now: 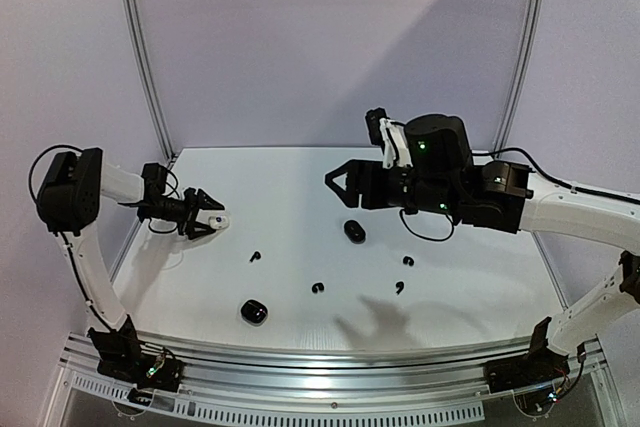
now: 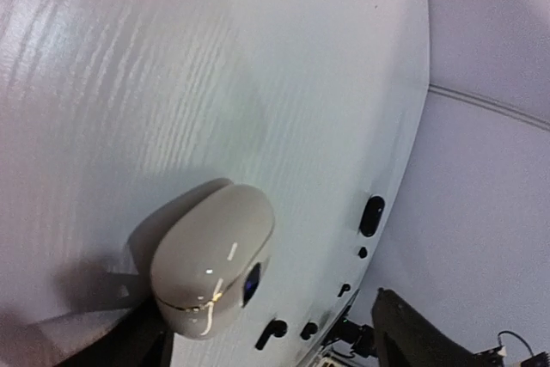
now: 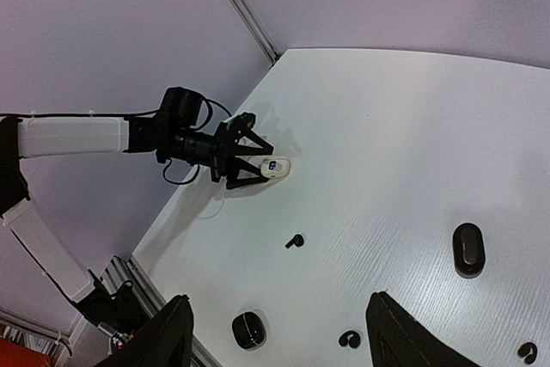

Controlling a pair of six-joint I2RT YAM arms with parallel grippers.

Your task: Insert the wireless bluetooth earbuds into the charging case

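Observation:
A closed white charging case (image 1: 214,219) lies on the white table (image 1: 300,177) at the left. My left gripper (image 1: 203,215) stands open, its tips on either side of the case. From the left wrist the case (image 2: 215,255) shows a blue light, with one dark finger (image 2: 129,341) beside it. Several small black earbuds lie loose on the table: one (image 1: 255,257) left of centre, one (image 1: 318,289) nearer the front, and two (image 1: 407,261) (image 1: 399,287) on the right. My right gripper (image 1: 338,183) hangs open above the middle of the table with nothing between its fingers (image 3: 155,337).
A black oval case (image 1: 354,231) lies closed near the centre, below the right gripper. A second black case (image 1: 253,311) sits near the front edge. Both also appear in the right wrist view, the oval case (image 3: 468,249) and the front case (image 3: 248,330). Grey walls enclose the table.

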